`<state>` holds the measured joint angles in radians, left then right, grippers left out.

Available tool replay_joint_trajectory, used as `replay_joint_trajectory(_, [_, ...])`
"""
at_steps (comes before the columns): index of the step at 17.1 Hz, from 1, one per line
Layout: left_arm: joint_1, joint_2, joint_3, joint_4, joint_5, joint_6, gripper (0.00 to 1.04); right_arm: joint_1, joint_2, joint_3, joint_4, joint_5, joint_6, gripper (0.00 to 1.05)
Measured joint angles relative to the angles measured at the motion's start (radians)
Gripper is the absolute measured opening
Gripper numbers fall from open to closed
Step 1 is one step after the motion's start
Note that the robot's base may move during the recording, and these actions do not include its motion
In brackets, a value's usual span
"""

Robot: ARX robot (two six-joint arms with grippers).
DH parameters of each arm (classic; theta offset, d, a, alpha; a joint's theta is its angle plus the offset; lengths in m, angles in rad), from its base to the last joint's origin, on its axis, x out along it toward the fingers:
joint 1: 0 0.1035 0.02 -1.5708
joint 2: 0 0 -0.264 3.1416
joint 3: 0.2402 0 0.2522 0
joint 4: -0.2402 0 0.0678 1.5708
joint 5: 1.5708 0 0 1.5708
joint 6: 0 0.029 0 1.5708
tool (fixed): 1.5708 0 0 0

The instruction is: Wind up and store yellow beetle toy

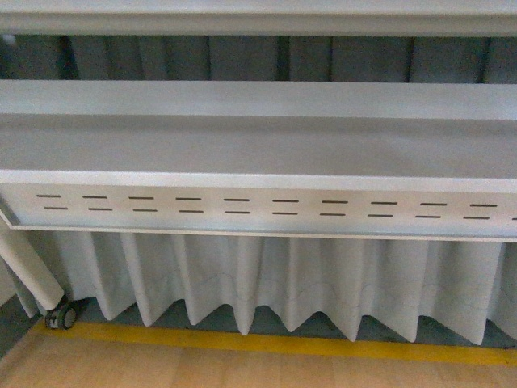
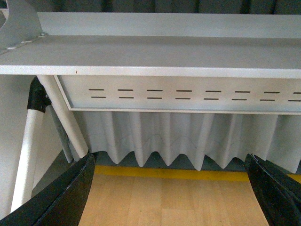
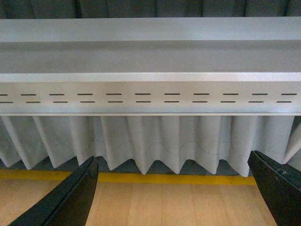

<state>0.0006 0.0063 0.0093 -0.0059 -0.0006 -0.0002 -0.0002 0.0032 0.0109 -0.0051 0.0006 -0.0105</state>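
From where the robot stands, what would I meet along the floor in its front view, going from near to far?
Wooden floor → yellow stripe → pleated grey curtain, which hangs below the slotted metal panel.

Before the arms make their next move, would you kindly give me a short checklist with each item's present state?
1. Yellow beetle toy found: not ok, it shows in no view.
2. Left pincer open and empty: ok.
3. Right pincer open and empty: ok.
4. Storage place identified: cannot tell; only a grey shelf with a slotted front panel shows.
5. Clearance between pincers and shelf: cannot tell.
6. All three views lit and usable: ok.
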Motion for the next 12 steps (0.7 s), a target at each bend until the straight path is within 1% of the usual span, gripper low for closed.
replay_joint_trajectory(12, [0.0,0.0,0.0,0.0,0.0,0.0,0.98,0.0,0.0,0.0,0.0,0.0,0.0,0.98])
